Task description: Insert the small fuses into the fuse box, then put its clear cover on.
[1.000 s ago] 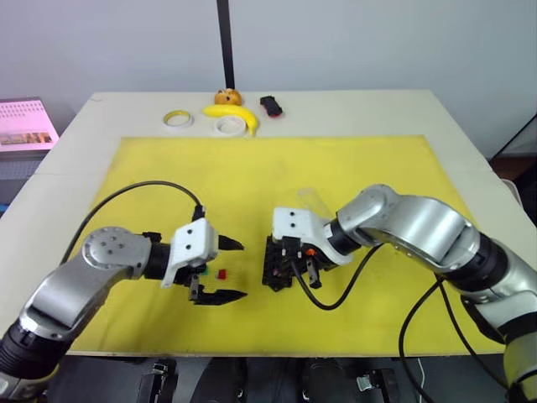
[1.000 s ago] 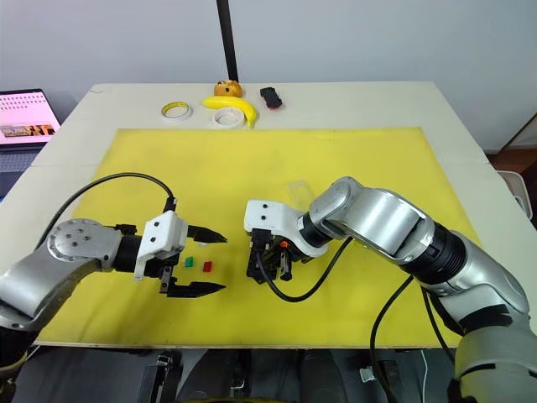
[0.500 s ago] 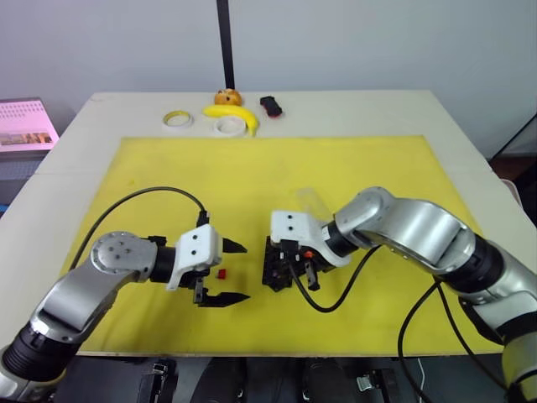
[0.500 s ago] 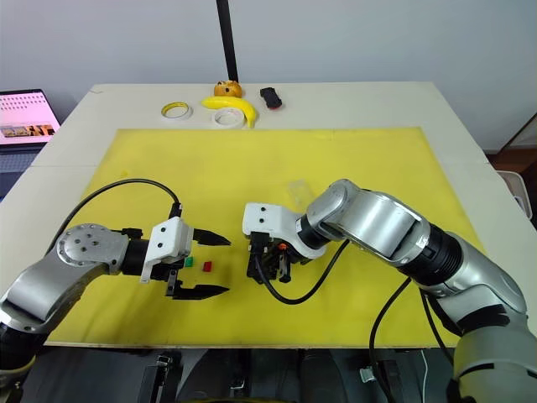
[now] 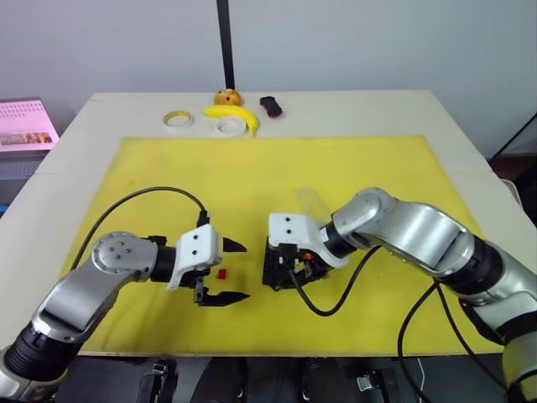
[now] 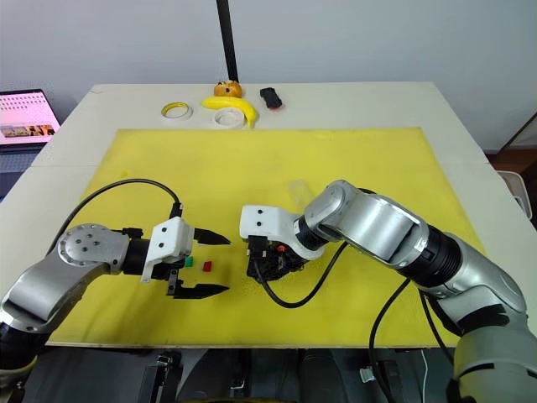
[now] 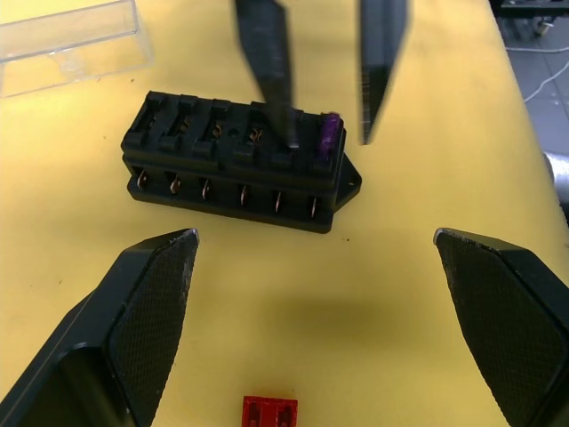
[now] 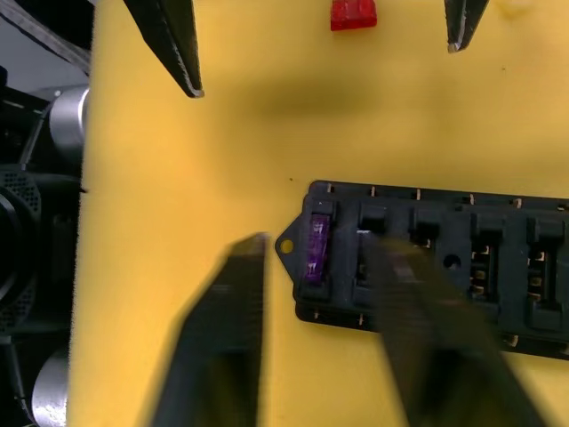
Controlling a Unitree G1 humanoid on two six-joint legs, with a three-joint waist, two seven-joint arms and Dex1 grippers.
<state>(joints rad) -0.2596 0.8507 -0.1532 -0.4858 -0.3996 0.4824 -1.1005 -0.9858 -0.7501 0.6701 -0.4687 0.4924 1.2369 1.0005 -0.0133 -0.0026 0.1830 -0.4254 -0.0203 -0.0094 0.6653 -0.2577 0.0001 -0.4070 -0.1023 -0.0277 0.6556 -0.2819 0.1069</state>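
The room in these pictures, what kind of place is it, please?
Probably a robot lab or test bench, not a home. A yellow mat covers a plain table, with a fuse box as practice work, odd props at the far edge such as a banana and tape rolls, and a laptop alongside.

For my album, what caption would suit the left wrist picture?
Open left gripper faces the fuse box, purple fuse seated, red fuse waiting.
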